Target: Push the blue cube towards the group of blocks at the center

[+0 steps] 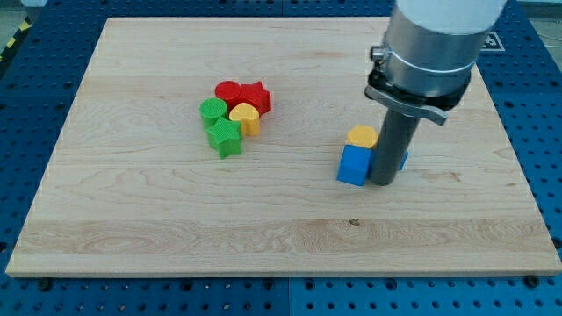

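Note:
A blue cube point(354, 165) sits on the wooden board point(158, 219) right of centre. My tip point(384, 182) touches or nearly touches the cube's right side. A yellow block point(362, 136) lies just above the blue cube, touching it. A second blue block point(403, 160) peeks out on the right of the rod, mostly hidden. The group near the centre holds a red cylinder point(228, 91), a red star point(255, 96), a yellow heart-like block point(245, 117), a green cylinder point(212, 111) and a green star point(225, 138). The group lies to the view's left of the blue cube.
The arm's grey body point(430, 44) hangs over the board's upper right. A blue perforated table point(536, 105) surrounds the board. The board's bottom edge lies well below the blue cube.

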Action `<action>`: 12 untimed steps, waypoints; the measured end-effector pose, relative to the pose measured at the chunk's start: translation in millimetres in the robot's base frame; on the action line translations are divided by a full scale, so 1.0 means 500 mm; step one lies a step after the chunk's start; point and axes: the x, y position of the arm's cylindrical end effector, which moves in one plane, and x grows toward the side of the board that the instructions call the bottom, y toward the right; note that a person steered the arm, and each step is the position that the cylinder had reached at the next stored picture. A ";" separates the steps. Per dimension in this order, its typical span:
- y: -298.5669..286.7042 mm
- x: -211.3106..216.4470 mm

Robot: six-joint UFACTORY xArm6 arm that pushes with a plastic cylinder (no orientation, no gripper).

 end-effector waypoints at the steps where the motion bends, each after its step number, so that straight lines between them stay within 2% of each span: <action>1: -0.076 -0.008; 2: -0.142 -0.025; 3: -0.142 -0.029; 4: -0.121 -0.057; 6: -0.203 -0.140; 11: -0.217 -0.140; 12: -0.165 -0.126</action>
